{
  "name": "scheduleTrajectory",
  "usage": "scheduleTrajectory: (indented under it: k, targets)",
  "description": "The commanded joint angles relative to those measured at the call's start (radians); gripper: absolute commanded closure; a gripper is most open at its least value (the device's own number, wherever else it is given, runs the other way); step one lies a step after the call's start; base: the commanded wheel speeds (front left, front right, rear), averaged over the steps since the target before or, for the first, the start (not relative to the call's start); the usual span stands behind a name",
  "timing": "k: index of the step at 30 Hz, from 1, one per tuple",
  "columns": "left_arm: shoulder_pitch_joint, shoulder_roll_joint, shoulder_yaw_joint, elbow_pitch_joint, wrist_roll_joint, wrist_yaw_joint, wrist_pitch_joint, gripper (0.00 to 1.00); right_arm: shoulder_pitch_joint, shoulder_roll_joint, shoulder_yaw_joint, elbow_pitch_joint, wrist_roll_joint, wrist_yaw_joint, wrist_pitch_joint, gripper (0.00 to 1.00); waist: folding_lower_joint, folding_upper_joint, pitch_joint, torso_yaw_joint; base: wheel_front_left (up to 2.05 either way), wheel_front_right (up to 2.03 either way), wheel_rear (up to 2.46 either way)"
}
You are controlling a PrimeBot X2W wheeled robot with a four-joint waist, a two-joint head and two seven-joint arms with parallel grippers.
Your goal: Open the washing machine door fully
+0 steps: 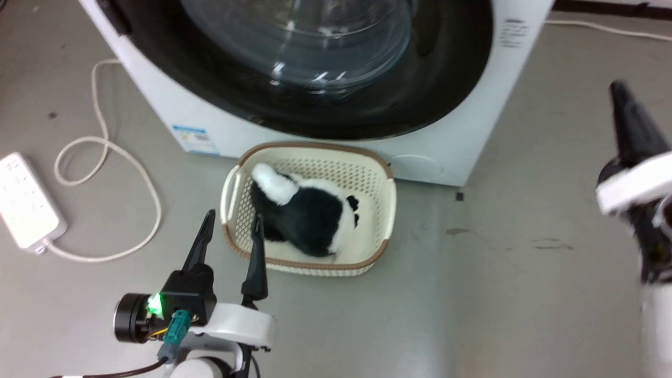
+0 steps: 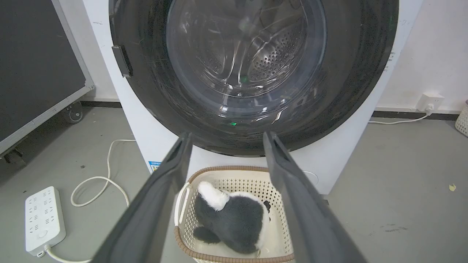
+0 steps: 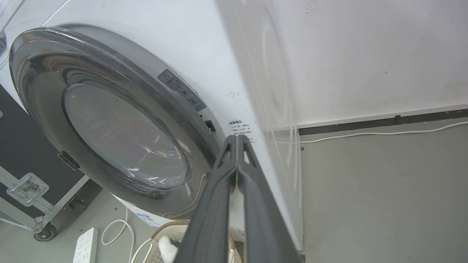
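Your washing machine (image 1: 467,152) stands on the floor against the wall. Its door (image 1: 451,79) looks ajar, with the black ring standing off the white front, so the opening has begun. By my reading you are at the approach, getting a finger to the door's edge.

The right gripper (image 3: 236,140) is the one placed for it. Its two fingers are pressed together with nothing between them. In the right wrist view they point at the door's right rim, near a small dark catch (image 3: 210,126), but are not touching it. The next move calls for bringing those tips to the rim, hooking behind it and swinging the door wide. I cannot tell from here which side carries the hinge, so check before you pull.

The left gripper (image 1: 233,216) hangs low with its fingers spread wide and holds nothing. It is over the near left rim of the basket (image 1: 389,210), well below the door. The basket sits on the floor just before the machine's front, with a black-and-white soft toy (image 1: 304,212) inside. It may stand in the door's swing.
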Motion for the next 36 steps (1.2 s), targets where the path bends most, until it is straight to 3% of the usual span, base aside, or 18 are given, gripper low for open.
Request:
scheduleTrajectory:
  k: [1, 19, 36]
  targets:
    - [-0.026, 0.001, -0.017, -0.008, -0.01, 0.012, -0.011, 0.0, -0.064, 0.003, -0.023, 0.027, 0.032, 0.0, 0.022, 1.0, -0.0002, 0.0, 0.026, 0.026, 0.0, 0.0, 0.0]
    - [-0.083, 0.001, -0.098, -0.031, -0.05, 0.076, -0.049, 0.0, -0.461, 0.021, -0.229, 0.366, 0.214, 0.001, 0.34, 1.0, -0.0002, 0.0, 0.134, 0.132, 0.0, 0.0, 0.0]
    - [-0.134, 0.001, -0.161, -0.043, -0.073, 0.121, -0.084, 0.0, -0.774, -0.012, -0.424, 0.67, 0.241, 0.001, 0.625, 1.0, -0.0002, 0.0, 0.218, 0.199, 0.0, 0.0, 0.0]
